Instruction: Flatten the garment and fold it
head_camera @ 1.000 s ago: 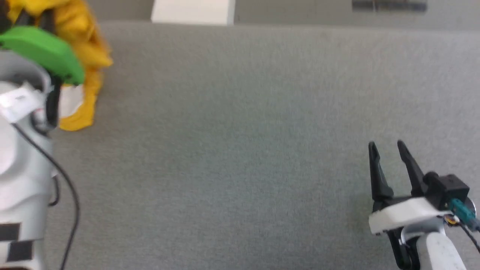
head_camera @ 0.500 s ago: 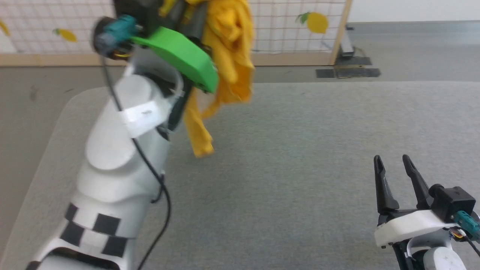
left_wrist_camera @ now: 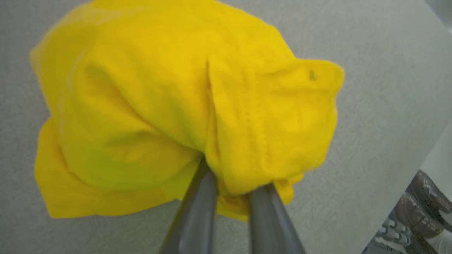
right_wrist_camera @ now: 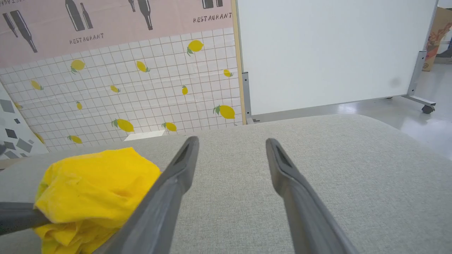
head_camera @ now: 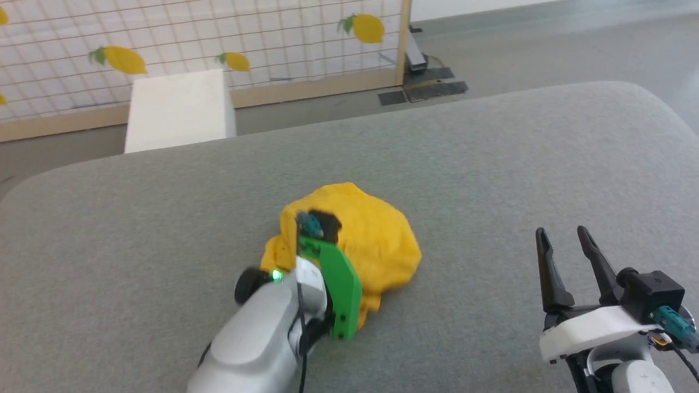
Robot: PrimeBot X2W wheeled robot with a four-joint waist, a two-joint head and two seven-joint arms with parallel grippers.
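The garment point(head_camera: 377, 240) is a bright yellow bundle, bunched into a rounded heap at the middle of the grey table point(head_camera: 491, 164). No print shows on it. My left gripper point(head_camera: 317, 229) reaches in from the near side and is shut on a fold at its near edge. In the left wrist view the garment point(left_wrist_camera: 169, 106) billows beyond the left gripper point(left_wrist_camera: 235, 185), whose tips are buried in cloth. My right gripper point(head_camera: 562, 234) stands open over bare table at the lower right, well clear of the garment point(right_wrist_camera: 95, 183). In its own view the right gripper point(right_wrist_camera: 231, 143) holds nothing.
The padded table has rounded corners; its far edge runs across the head view. Behind it stand a white box point(head_camera: 180, 109), a lemon-print screen point(head_camera: 246, 33) and a white board point(right_wrist_camera: 332, 53). A person's shoes point(left_wrist_camera: 416, 208) show beside the table.
The head camera has swung a great deal. The garment hung from my raised left gripper before; now it is down at the table's middle, still gripped. The right gripper stays open.
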